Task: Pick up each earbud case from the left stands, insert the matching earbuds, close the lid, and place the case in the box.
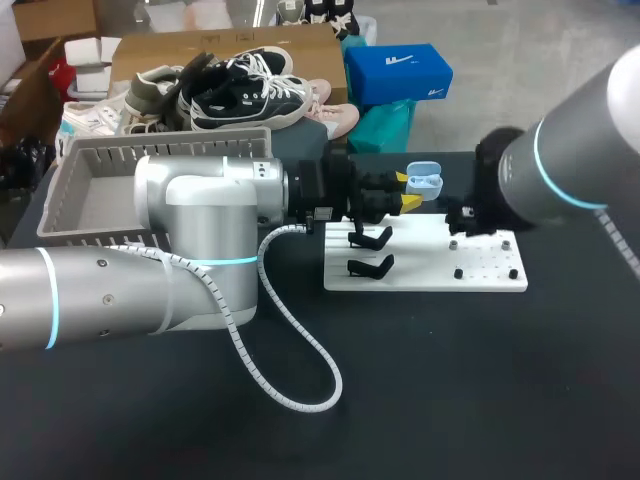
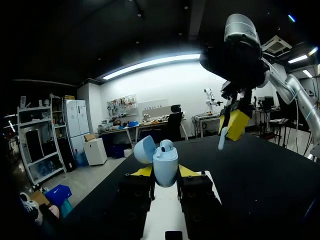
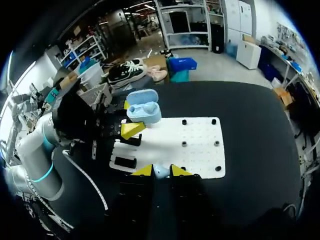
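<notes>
A light blue earbud case [image 1: 425, 182] with its lid [image 2: 144, 149] swung open is held above the white stand board [image 1: 480, 285]. My left gripper [image 2: 165, 172] is shut on the case's body, and one earbud [image 2: 166, 145] sits inside it. My right gripper [image 2: 231, 125] hangs ahead of and above the case, a little to its right. It is shut on a small pale blue earbud [image 3: 160, 171] that shows between its yellow tips. In the right wrist view the open case [image 3: 144, 111] lies beyond the right gripper [image 3: 160, 171], over the board's far left part.
Two black stands [image 1: 370, 240] [image 1: 370, 266] are at the board's left end, and small black pegs [image 1: 486, 272] at its right end. A grey box [image 1: 85, 195] stands at the back left. My left arm's ribbed cable [image 1: 300, 370] loops over the black table.
</notes>
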Controlling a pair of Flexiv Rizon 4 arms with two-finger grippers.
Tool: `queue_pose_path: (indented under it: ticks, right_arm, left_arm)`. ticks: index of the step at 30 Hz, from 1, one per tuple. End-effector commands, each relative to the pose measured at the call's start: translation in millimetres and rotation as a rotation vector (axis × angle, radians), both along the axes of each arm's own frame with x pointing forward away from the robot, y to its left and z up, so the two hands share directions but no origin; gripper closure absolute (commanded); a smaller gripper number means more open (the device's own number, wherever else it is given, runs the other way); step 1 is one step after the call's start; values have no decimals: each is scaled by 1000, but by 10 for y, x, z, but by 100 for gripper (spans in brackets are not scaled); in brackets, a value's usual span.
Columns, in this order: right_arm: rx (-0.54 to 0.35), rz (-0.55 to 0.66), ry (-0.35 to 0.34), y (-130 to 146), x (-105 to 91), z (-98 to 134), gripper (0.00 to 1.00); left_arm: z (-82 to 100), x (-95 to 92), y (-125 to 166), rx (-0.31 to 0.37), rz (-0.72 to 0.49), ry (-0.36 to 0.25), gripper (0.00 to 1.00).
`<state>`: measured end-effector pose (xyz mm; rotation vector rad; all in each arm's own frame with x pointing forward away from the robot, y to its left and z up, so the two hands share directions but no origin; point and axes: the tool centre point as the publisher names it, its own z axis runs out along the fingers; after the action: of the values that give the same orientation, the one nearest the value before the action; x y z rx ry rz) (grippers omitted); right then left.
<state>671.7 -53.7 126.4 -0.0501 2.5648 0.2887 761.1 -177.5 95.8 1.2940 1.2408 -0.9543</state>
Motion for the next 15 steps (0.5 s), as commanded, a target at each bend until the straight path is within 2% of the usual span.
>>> queue_pose_path:
  ticks: [1,7,15]
  right_arm:
    - [-157,324,85,44,186,226,100]
    - [-225,414,77,139,371,432,100]
    - [-249,473,72,234,571,481,100]
  left_arm:
    - [-7,8,-1,-3,-1,-2,100]
    - [-7,8,-1,-3,-1,-2,100]
    - [-7,8,-1,-3,-1,-2,100]
